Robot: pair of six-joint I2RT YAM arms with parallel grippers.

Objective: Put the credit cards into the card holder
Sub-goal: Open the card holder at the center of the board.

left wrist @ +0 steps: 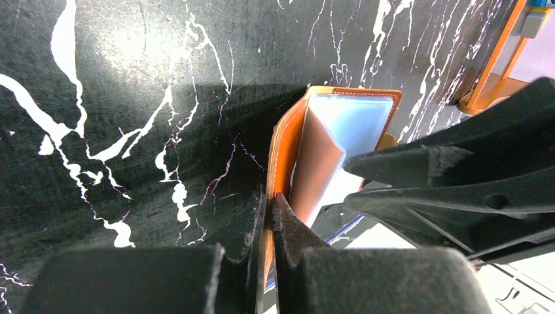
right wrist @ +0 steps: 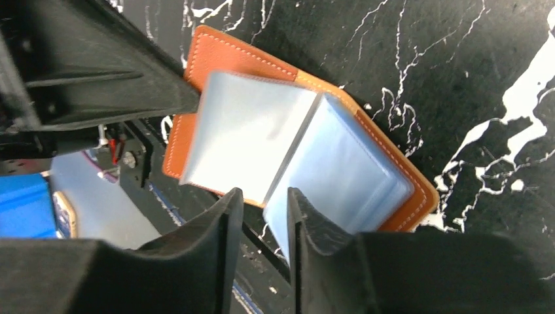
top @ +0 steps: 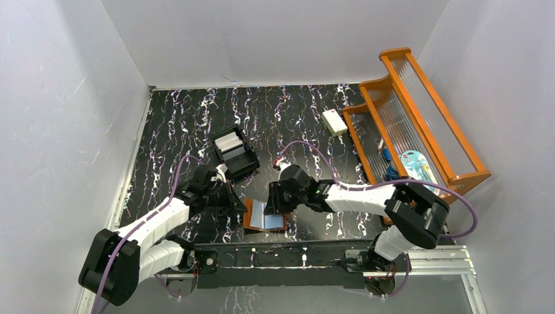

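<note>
The holder (top: 265, 216) lies open on the surface (top: 183, 124) between the arms. The left hand (left wrist: 268, 212) is clamped on its cover edge. The right hand (right wrist: 265, 212) is narrowly parted around a pale inner sleeve.

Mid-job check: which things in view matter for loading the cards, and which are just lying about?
Job: card holder, clamped by the left gripper; right gripper at its sleeves; pale cards in the black box.
Lying about: white block; orange rack with its contents.
</note>
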